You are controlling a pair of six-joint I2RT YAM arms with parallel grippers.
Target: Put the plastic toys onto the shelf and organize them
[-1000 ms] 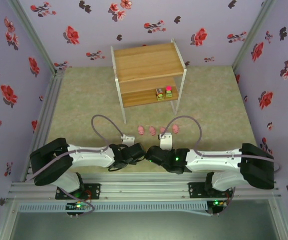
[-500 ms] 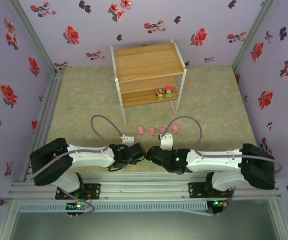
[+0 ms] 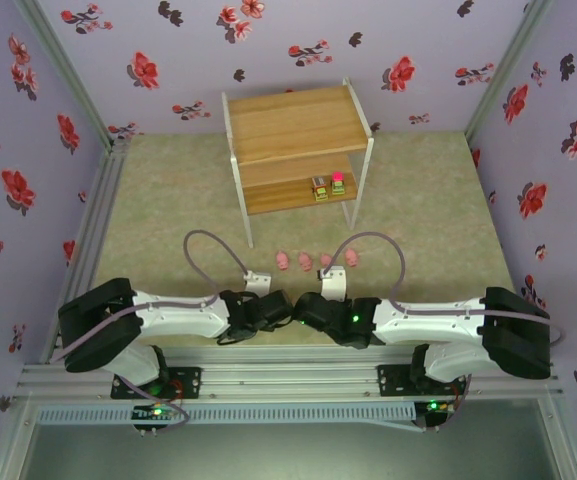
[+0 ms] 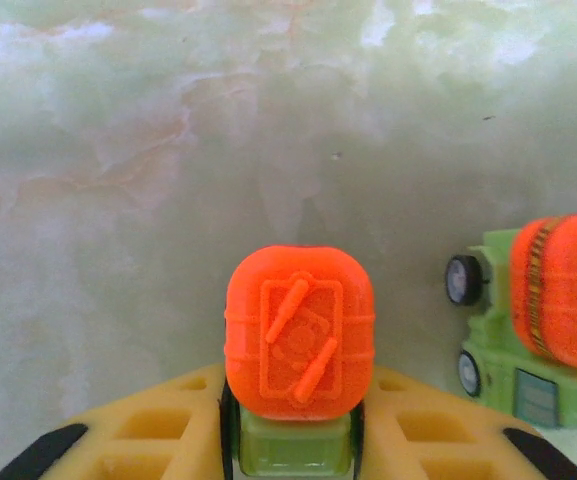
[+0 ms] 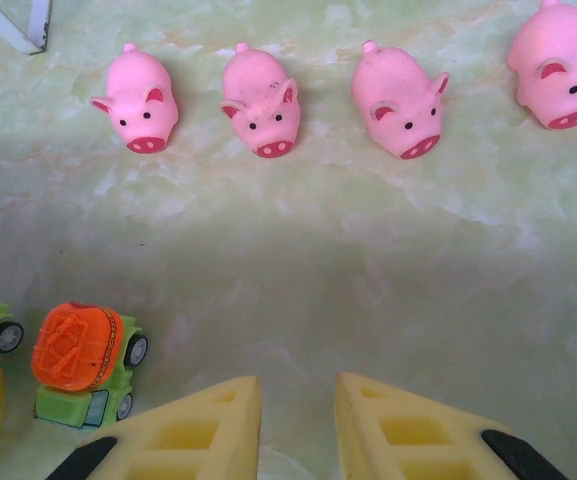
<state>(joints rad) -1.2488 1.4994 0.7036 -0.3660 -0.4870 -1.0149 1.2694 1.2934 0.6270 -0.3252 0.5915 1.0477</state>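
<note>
Two tiers make up the wooden shelf (image 3: 293, 125) at the far side of the table (image 3: 168, 190), and only its lower board is in use, carrying two small block toys (image 3: 319, 187) at the right end. That makes a quarter of the job done, by my reckoning. The left gripper (image 4: 293, 430) is clamped on an orange-topped truck (image 4: 298, 340) down on the table near the arm bases. The right gripper (image 5: 296, 420) is drawn nearly closed with nothing in it. Four pink pigs (image 5: 264, 103) stand in a row in front of the shelf, and a second orange-topped truck (image 4: 558, 310) waits just beside the held one. Compared with a second ago, the left arm has edged rightward and its jaws have closed; the toys lie as before.
</note>
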